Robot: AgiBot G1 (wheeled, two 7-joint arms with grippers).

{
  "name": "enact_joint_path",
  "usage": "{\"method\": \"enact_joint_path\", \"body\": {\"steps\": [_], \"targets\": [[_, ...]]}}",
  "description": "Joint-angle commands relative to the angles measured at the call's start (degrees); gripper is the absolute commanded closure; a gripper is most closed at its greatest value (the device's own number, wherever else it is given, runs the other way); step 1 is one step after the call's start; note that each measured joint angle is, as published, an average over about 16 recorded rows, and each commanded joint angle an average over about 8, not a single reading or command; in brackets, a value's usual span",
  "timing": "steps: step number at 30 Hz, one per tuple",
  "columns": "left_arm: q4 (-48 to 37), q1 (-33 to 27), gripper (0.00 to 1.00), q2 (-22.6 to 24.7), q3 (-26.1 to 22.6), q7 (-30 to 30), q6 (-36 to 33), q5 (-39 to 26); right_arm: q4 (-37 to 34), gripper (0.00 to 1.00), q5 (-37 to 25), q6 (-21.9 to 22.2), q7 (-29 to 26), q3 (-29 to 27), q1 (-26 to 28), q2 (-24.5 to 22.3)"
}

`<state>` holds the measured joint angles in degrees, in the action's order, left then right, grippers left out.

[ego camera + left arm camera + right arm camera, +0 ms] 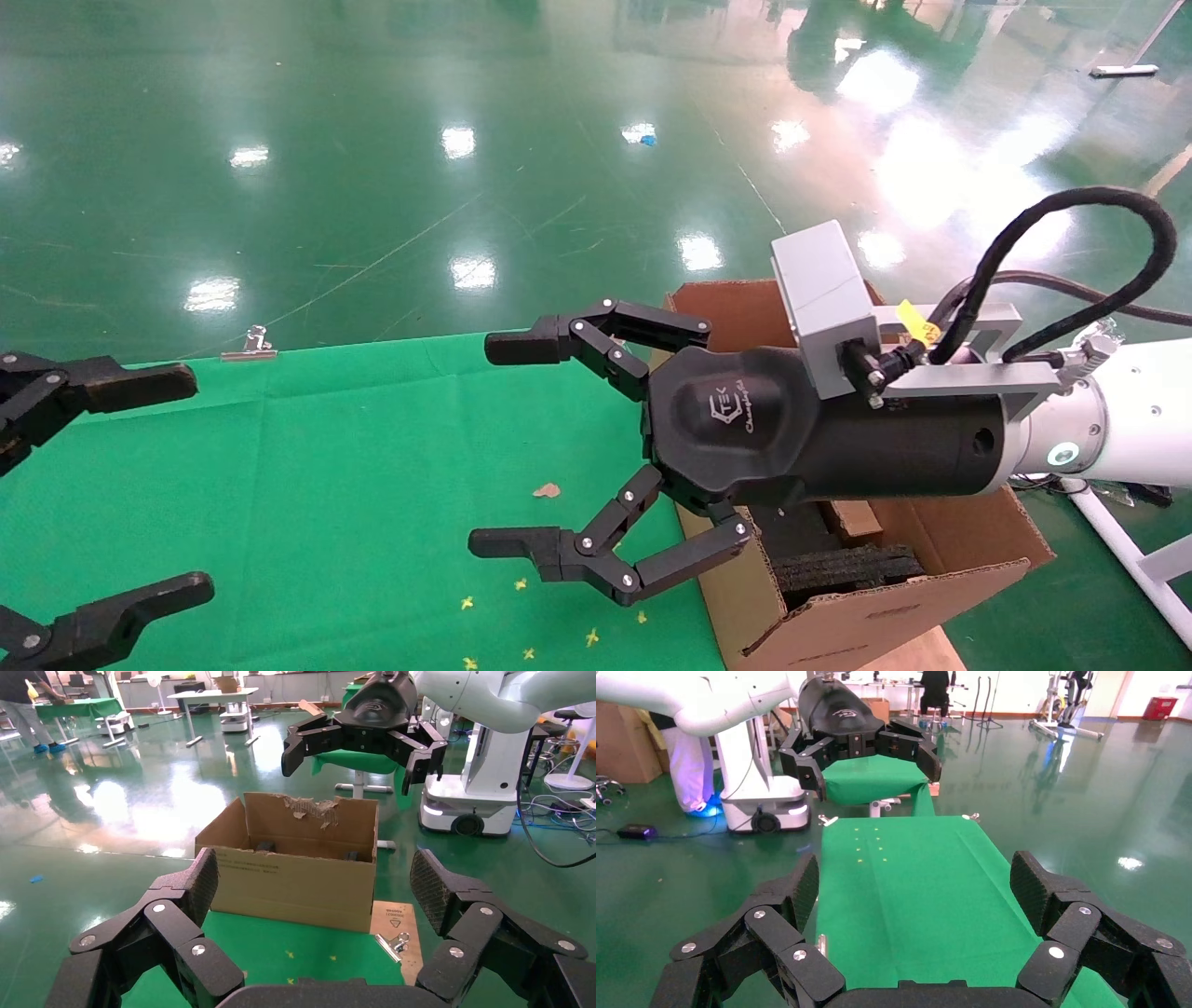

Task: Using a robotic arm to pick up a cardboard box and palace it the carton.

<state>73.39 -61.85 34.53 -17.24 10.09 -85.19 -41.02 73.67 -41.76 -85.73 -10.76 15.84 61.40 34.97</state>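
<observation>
Right gripper [480,445]: black, multi-jointed, two fingers spread wide with nothing between them, held above the right part of the green-covered counter [354,466], pointing left across it. Its palm housing carries a pale logo and a slanted line of script beginning "Ch", the rest not legible. It is mounted on the white-tubed robotic arm [1117,429], with a grey camera block [824,298] on top, a yellow tag [917,324] beside the block and a looping black cable [1071,242]. Left gripper [140,485]: all black, at the left edge of the counter, fingers likewise spread wide and holding nothing; it faces the right gripper, well apart from it. Carton [866,596]: large brown corrugated box standing at the counter's right end, partly beneath the right gripper's body, open at the top, with black foam blocks [847,564] inside; the left wrist view shows a torn upper edge on its far wall and a line of small print on its near wall, too small to read. Cardboard box: a small brown box lying inside the carton. Loose items: a metal binder clip [250,345] at the far edge of the counter, a small brown scrap [547,490] near mid-counter, and scattered yellow bits [521,615] toward the near edge. Surroundings: glossy green floor [372,140].
</observation>
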Motion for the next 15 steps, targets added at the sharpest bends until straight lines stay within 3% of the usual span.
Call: {"method": "enact_joint_path", "body": {"steps": [1,15], "targets": [[0.0,0.0,0.0,0.0,0.0,0.0,0.0,0.0,-0.1,0.0,-0.1,0.0,0.0,0.1,0.1,0.0],[0.0,0.0,0.0,0.0,0.0,0.0,0.0,0.0,-0.3,0.0,-0.1,0.1,-0.1,0.4,0.3,0.1]]}}
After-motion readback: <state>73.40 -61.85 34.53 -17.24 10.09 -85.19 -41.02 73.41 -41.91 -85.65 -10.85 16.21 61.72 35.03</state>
